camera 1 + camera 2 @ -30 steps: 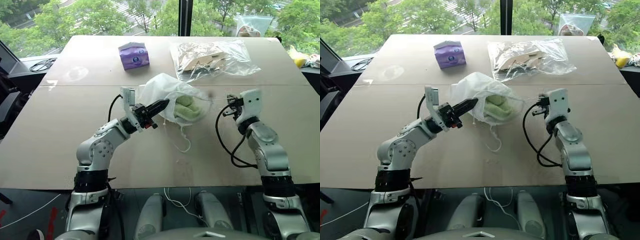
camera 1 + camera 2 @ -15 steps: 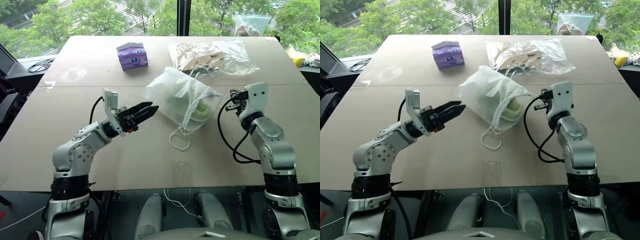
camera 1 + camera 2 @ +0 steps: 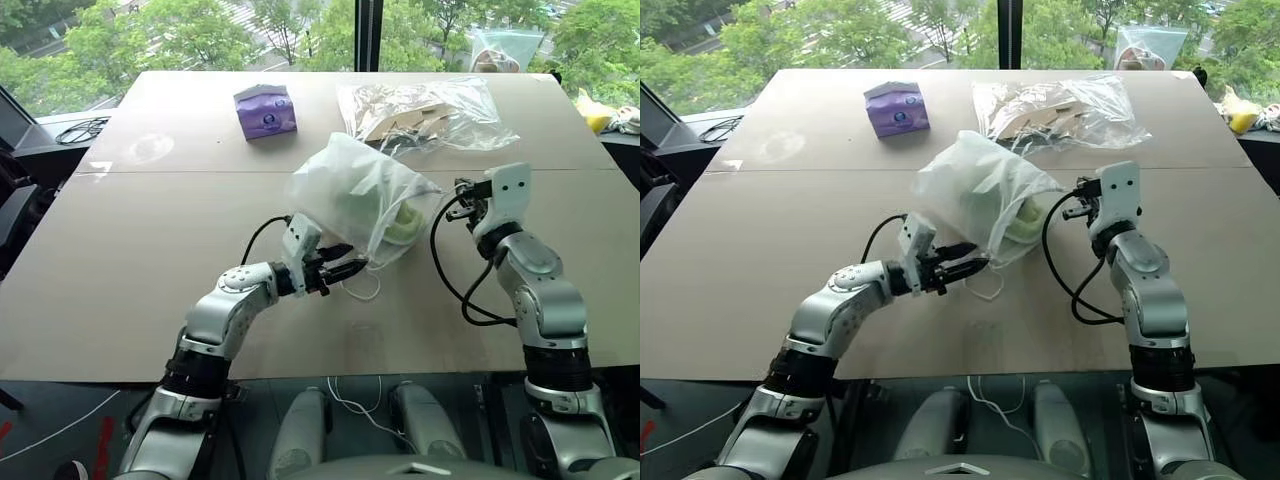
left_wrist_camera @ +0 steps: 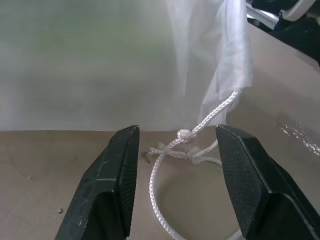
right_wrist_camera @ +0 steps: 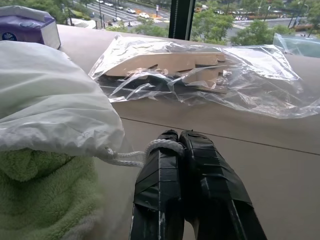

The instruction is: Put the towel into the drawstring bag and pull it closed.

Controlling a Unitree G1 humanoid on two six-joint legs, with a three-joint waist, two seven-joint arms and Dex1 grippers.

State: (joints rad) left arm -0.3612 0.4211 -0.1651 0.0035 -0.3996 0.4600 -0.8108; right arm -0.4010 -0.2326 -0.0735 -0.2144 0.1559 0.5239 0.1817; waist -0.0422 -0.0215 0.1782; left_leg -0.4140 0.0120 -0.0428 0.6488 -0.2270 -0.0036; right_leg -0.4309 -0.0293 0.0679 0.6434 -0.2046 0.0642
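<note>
The drawstring bag (image 3: 355, 195) stands bulged at the table's middle, its mouth turned toward my right arm. The light-green towel (image 3: 402, 222) shows inside that mouth, and close up in the right wrist view as the towel (image 5: 45, 195). My right gripper (image 3: 464, 190) is shut on the bag's white cord (image 5: 161, 145), which runs taut from the bag's gathered edge. My left gripper (image 4: 177, 132) is open and low over the table, in front of the bag. The knot (image 4: 185, 134) of the other cord loop (image 3: 362, 290) lies between its fingertips, untouched.
A purple tissue pack (image 3: 265, 108) and a clear plastic bag (image 3: 430, 110) with tan contents lie at the far side of the table (image 3: 150, 260). Another clear bag (image 3: 495, 50) sits past the far edge. A yellow thing (image 3: 598, 115) is at the far right.
My left gripper let go of the bag, opened and swung out to the left. It then came back lower to the loose cord loop. The right gripper kept still and shut.
</note>
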